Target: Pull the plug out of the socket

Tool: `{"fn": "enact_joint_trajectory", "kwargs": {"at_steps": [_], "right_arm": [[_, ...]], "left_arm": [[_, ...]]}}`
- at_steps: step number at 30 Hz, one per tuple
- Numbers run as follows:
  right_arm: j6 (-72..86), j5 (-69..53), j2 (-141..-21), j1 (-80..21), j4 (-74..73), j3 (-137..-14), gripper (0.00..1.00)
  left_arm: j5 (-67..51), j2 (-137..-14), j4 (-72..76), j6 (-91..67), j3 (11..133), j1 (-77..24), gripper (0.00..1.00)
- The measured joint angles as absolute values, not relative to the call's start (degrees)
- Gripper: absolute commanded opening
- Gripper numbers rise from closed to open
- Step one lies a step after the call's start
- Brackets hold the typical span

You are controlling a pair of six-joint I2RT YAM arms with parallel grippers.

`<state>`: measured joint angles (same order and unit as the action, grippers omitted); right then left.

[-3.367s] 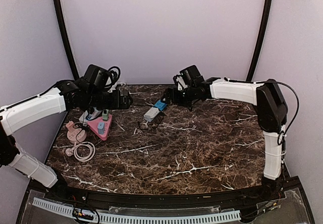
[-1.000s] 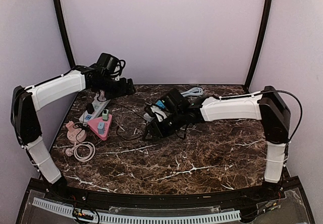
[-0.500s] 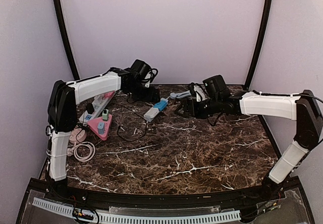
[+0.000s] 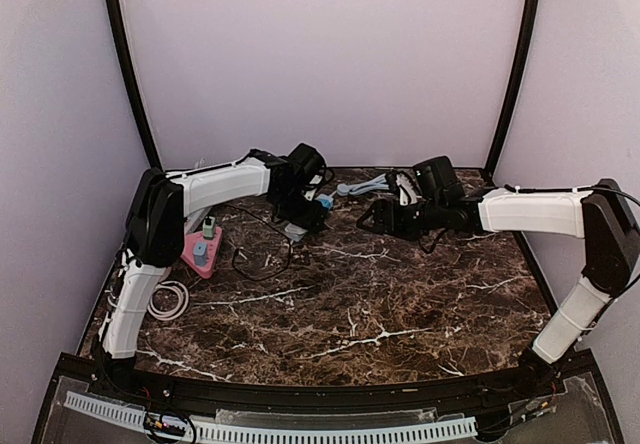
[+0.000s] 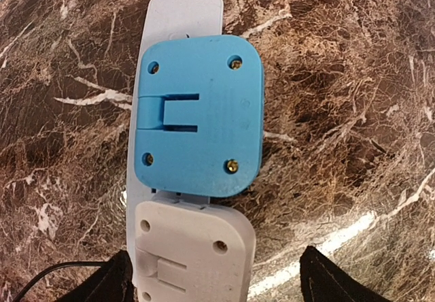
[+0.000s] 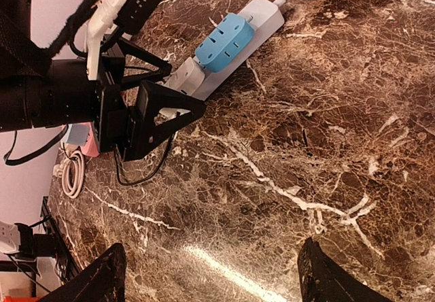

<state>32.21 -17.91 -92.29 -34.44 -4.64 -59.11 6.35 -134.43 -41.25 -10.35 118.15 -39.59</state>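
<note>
Your left gripper (image 5: 219,275) is spread wide over the white socket strip (image 5: 183,13), with one finger on each side of the grey plug (image 5: 190,247). The blue plug (image 5: 198,115) is seated in the strip, touching the grey one, toward the back of the marble table (image 5: 340,111). Your right gripper (image 6: 212,264) is spread wide and holds nothing, near the strip. No lettering on the plugs is readable.
</note>
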Motion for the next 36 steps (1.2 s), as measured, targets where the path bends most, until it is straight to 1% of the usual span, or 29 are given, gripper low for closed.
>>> {"fn": "enact_joint_trajectory", "kwargs": {"at_steps": [1,5,8,13,18,20,22,23,24,26,28,36], "right_arm": [[32.25,-18.02,-92.29,-34.35,-4.36,-59.11,0.84],[32.29,-18.24,-92.29,-34.15,-3.64,-58.92,0.84],[32.38,-18.28,-92.29,-34.04,-3.05,-58.61,0.84],[32.91,-18.48,-92.29,-33.95,-2.55,-58.24,0.84],[33.26,-18.48,-92.29,-33.85,-2.46,-57.71,0.84],[33.34,-18.48,-92.29,-33.80,-2.37,-57.41,0.83],[33.39,-18.48,-92.29,-33.80,-2.37,-57.19,0.84],[33.43,-18.48,-92.29,-33.80,-2.37,-57.06,0.84],[33.50,-18.50,-92.29,-33.80,-2.35,-56.97,0.83],[33.54,-18.57,-92.29,-33.80,-2.37,-56.97,0.83],[33.56,-18.65,-92.29,-33.80,-2.24,-56.97,0.83],[34.52,-19.64,-92.33,-33.78,-1.72,-56.97,0.83]], "left_arm": [[7.07,-134.85,-41.76,-10.07,118.63,-39.81,0.82],[9.89,-136.00,-43.64,-9.21,119.98,-40.36,0.74],[11.66,-136.42,-44.49,-8.93,120.07,-40.40,0.65],[14.02,-136.97,-46.30,-8.16,120.99,-40.40,0.47],[15.25,-136.99,-47.09,-7.60,122.65,-40.66,0.35],[15.57,-136.99,-47.11,-7.38,122.89,-40.73,0.28],[15.86,-136.97,-47.22,-7.05,123.44,-40.77,0.18],[16.19,-136.92,-47.29,-7.03,123.72,-40.77,0.15],[16.75,-136.84,-47.35,-6.79,123.96,-40.77,0.10],[16.95,-136.59,-47.72,-6.44,124.14,-40.64,0.04],[16.58,-136.46,-47.81,-6.68,124.16,-40.40,0.00],[15.07,-136.27,-47.97,-7.81,124.16,-40.18,0.00]]}}
